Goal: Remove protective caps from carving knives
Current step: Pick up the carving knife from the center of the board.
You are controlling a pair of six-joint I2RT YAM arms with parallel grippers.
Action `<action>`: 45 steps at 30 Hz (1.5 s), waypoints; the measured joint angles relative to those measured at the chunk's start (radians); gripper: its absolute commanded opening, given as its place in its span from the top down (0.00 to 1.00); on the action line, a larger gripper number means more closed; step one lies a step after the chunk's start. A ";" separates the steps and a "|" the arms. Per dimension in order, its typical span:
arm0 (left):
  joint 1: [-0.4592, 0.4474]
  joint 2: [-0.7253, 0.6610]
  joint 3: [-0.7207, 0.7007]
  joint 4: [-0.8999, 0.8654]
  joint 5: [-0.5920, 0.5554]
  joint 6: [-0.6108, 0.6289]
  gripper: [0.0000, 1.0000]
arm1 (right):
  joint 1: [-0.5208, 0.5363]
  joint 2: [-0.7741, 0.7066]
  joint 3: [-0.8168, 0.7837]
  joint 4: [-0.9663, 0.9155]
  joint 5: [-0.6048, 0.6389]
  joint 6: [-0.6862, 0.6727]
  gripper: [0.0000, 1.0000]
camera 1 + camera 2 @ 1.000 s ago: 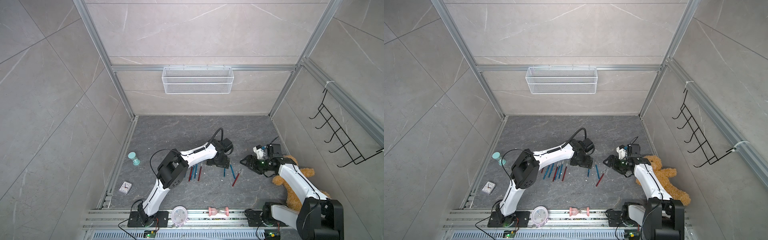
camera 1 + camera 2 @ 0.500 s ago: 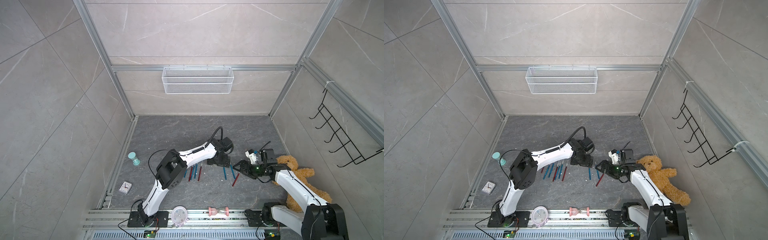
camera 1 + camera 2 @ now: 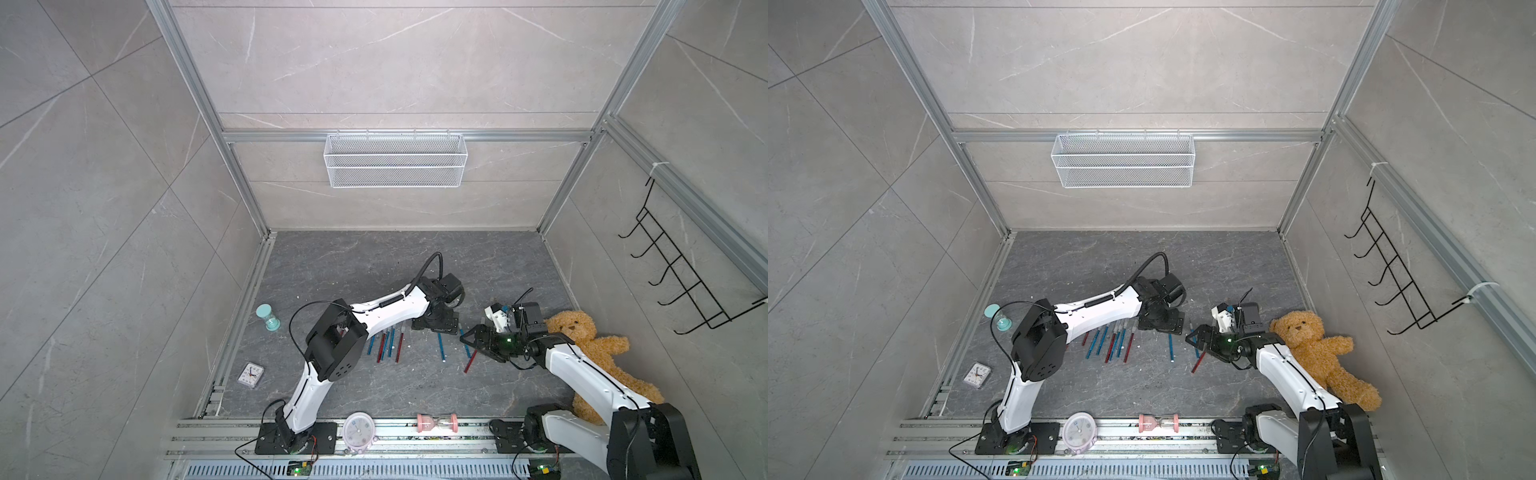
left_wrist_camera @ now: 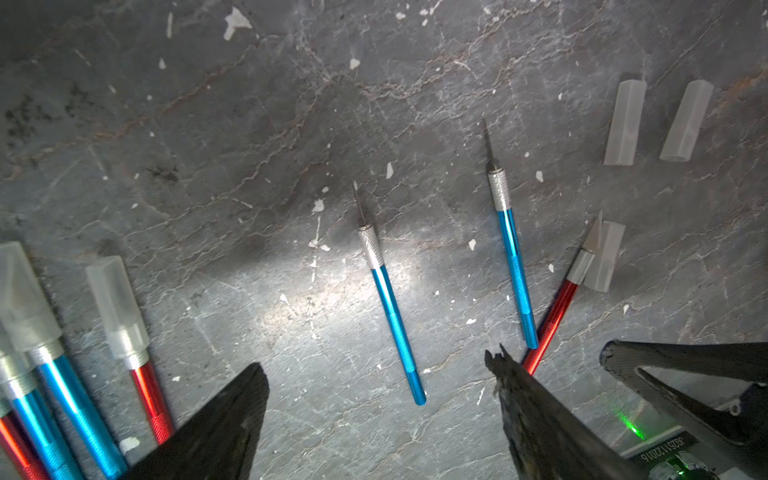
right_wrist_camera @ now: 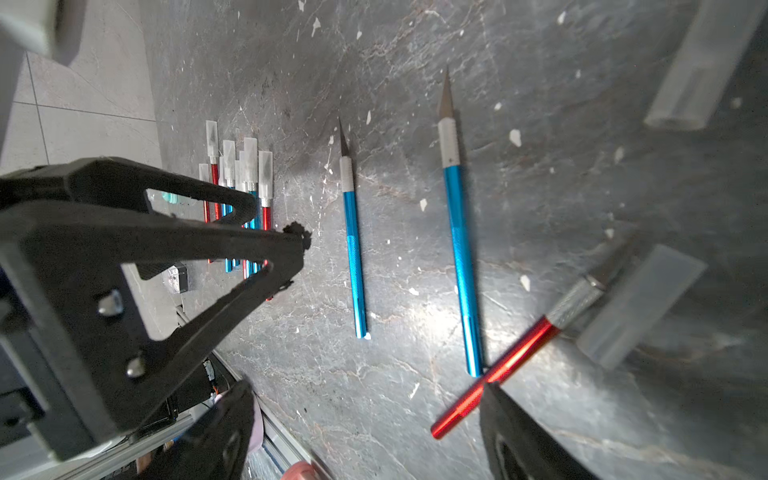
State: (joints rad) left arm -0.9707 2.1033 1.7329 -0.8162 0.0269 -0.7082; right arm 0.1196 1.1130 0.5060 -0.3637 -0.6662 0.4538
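Two bare-bladed blue carving knives (image 4: 390,316) (image 4: 513,266) lie side by side on the dark floor. A red knife (image 5: 511,361) lies slanted, its bare blade against a loose protective cap (image 5: 640,307). Two more loose caps (image 4: 625,122) (image 4: 685,120) lie farther off. A bunch of capped red and blue knives (image 5: 241,174) (image 3: 386,343) sits beside the left arm. My left gripper (image 4: 376,370) (image 3: 436,326) is open and empty above the first blue knife's handle end. My right gripper (image 5: 365,399) (image 3: 471,338) is open and empty, one finger beside the red handle.
A brown teddy bear (image 3: 590,345) lies against the right arm. A teal hourglass (image 3: 268,318) and a small clock (image 3: 250,375) sit at the left. A pink alarm clock (image 3: 358,432) and a pink hourglass (image 3: 437,423) rest on the front rail. White specks litter the floor.
My right gripper has swung left, away from the teddy bear and over the loose knives. The left arm has shifted slightly left.
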 measured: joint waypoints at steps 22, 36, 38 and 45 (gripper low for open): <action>0.062 -0.197 -0.285 -0.003 -0.095 -0.002 0.12 | 0.000 0.055 0.169 -0.031 0.080 -0.001 0.00; 0.063 -0.192 -0.283 -0.029 -0.128 0.009 0.24 | 0.000 0.058 0.272 -0.116 0.138 -0.020 0.00; 0.063 -0.182 -0.275 -0.037 -0.130 0.013 0.28 | 0.000 0.060 0.278 -0.117 0.143 -0.020 0.00; 0.065 -0.172 -0.274 -0.045 -0.130 0.028 0.41 | 0.000 0.111 0.286 -0.111 0.147 -0.020 0.00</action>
State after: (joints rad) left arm -0.9058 1.9308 1.4586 -0.8616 -0.1028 -0.6804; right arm 0.1196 1.2243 0.7918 -0.4751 -0.5194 0.4339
